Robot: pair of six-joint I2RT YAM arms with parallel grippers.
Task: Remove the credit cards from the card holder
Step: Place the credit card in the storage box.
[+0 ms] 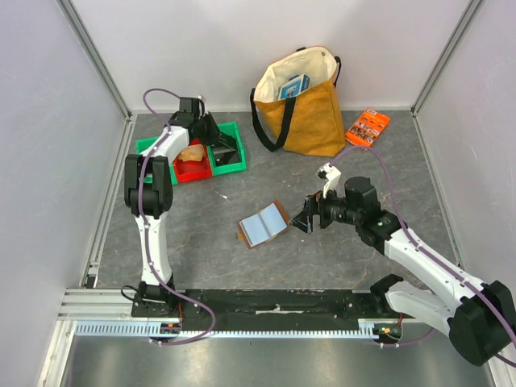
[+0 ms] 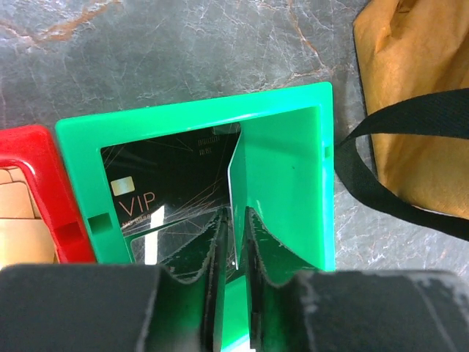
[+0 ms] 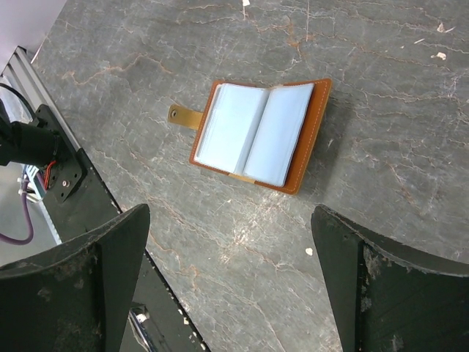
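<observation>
Brown leather-like card holder (image 1: 264, 224) lies open and flat on the grey stone-pattern counter (image 1: 201, 234), near the centre in the overhead view. Its pale grey-blue pockets (image 3: 253, 132) face up. In the right wrist view a small tab (image 3: 183, 116) projects from its 9 o'clock edge. Whether the pockets contain cards cannot be told.

Right hand (image 1: 304, 216): positioned just beside the holder at its 3 o'clock in the overhead view, not touching it. The fingers are spread wide apart with nothing between them. In its own wrist view the holder lies at 12 o'clock, beyond the fingertips.

Left hand (image 1: 222, 147): positioned over a green bin (image 1: 232, 167) towards the counter's 10 o'clock. In the left wrist view a black card (image 2: 157, 187) marked VIP lies flat on the bin floor. A thin pale card (image 2: 236, 165) stands on edge in the bin and runs into the narrow gap between the fingers (image 2: 212, 249). The fingers are almost together, but whether they pinch this card cannot be told.

A red bin (image 1: 193, 173) touches the green bin at its 9 o'clock and holds a tan flat item (image 2: 18, 213), only partly seen.

A yellow tote bag (image 1: 302, 101) stands at the counter's 12 o'clock. An orange packet (image 1: 368, 126) lies near it, at its 3 o'clock.
</observation>
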